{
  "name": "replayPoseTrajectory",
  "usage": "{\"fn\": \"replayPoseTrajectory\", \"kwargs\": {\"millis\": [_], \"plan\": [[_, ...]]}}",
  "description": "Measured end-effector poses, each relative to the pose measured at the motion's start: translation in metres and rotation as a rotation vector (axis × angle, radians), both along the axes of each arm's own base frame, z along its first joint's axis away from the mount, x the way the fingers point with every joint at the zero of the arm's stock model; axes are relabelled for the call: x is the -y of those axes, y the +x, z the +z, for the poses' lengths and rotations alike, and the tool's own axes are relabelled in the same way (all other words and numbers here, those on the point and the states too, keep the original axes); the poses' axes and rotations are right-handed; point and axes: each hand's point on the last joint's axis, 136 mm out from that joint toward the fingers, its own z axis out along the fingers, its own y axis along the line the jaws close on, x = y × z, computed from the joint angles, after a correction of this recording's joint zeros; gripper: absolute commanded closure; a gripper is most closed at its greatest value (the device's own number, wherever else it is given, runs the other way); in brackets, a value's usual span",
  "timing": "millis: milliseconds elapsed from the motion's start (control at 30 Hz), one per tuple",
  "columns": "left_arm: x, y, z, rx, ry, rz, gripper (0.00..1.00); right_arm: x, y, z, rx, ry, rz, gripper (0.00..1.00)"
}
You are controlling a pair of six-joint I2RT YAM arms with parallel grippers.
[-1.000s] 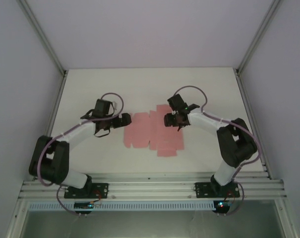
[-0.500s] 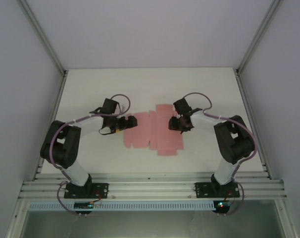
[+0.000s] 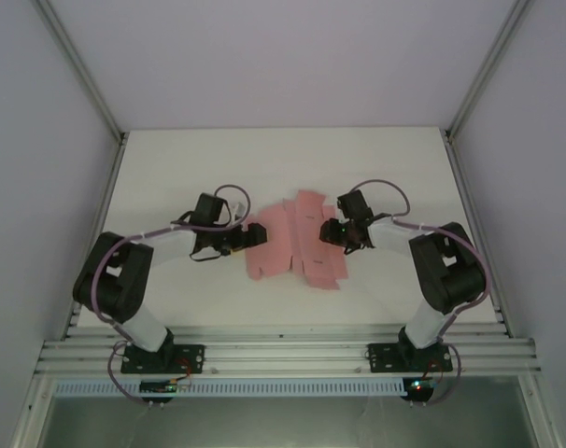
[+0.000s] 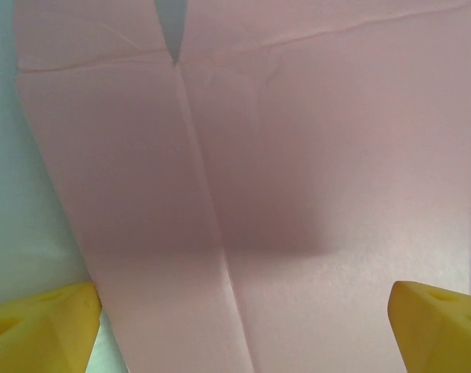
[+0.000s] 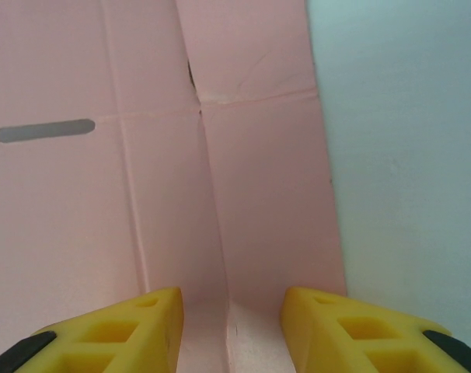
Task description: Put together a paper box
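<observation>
The paper box (image 3: 292, 247) is not a box yet. It lies as a flat die-cut sheet of pink card around the middle of the surface (image 3: 264, 159), a little nearer the near edge than the far one, slightly skewed, with its flaps spread out.

You have a claw at each end of it. The left claw (image 3: 248, 235) sits at the sheet's left edge with its yellow fingers (image 4: 45, 322) spread wide. In its wrist view the card runs between and under them, and nothing is pinched. The right claw (image 3: 328, 231) is over the sheet's right part, its fingers (image 5: 336, 326) standing only partway apart. They straddle a crease near the card's right edge, and pink card shows in the gap. I see no grip there.

As for progress, I judge you are at the very start. The score lines are visible and the slot (image 5: 45, 130) is open, but no panel stands upright and no flap is tucked. Everything is left to do — raising the walls along the creases, closing the body, then folding the end flaps in. The card looks thin and will likely slide or buckle, so hold one side down while the other folds.
</observation>
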Motion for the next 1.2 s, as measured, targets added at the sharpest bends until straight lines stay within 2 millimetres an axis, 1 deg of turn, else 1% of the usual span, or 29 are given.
{"fn": "replayPoseTrajectory", "kwargs": {"millis": [133, 233, 367, 500, 600, 800, 900, 967, 1067, 1133, 1200], "plan": [[0.008, 0.0, 0.025, 0.088, -0.096, -0.014, 0.04, 0.001, 0.003, 0.002, 0.029, 0.098, -0.016, 0.57], [0.014, 0.004, 0.037, 0.139, -0.162, -0.023, 0.04, 0.001, 0.006, 0.004, 0.047, 0.163, -0.016, 0.57], [0.021, 0.008, 0.052, 0.192, -0.232, -0.034, 0.05, -0.001, 0.008, 0.006, 0.067, 0.197, -0.009, 0.57], [0.033, 0.012, 0.074, 0.284, -0.302, -0.058, 0.05, -0.002, 0.009, 0.007, 0.082, 0.23, -0.005, 0.57], [0.044, 0.012, 0.083, 0.324, -0.319, -0.077, 0.1, -0.002, 0.01, 0.007, 0.087, 0.25, -0.005, 0.57], [0.059, 0.03, 0.08, 0.345, -0.242, -0.054, 0.19, -0.002, 0.011, 0.008, 0.085, 0.273, -0.02, 0.57], [0.06, 0.034, 0.073, 0.34, -0.226, -0.029, 0.29, -0.002, 0.011, 0.008, 0.087, 0.281, -0.024, 0.57], [0.06, 0.038, 0.065, 0.335, -0.208, -0.003, 0.32, -0.001, 0.011, 0.009, 0.093, 0.288, -0.024, 0.57], [0.063, 0.041, 0.046, 0.302, -0.129, 0.016, 0.26, -0.002, 0.011, 0.01, 0.1, 0.294, -0.021, 0.57], [0.073, 0.044, 0.039, 0.296, -0.064, 0.004, 0.16, -0.002, 0.011, 0.01, 0.103, 0.296, -0.021, 0.57], [0.088, 0.044, 0.038, 0.299, -0.021, -0.037, 0.02, -0.002, 0.012, 0.01, 0.103, 0.297, -0.021, 0.57]]}}
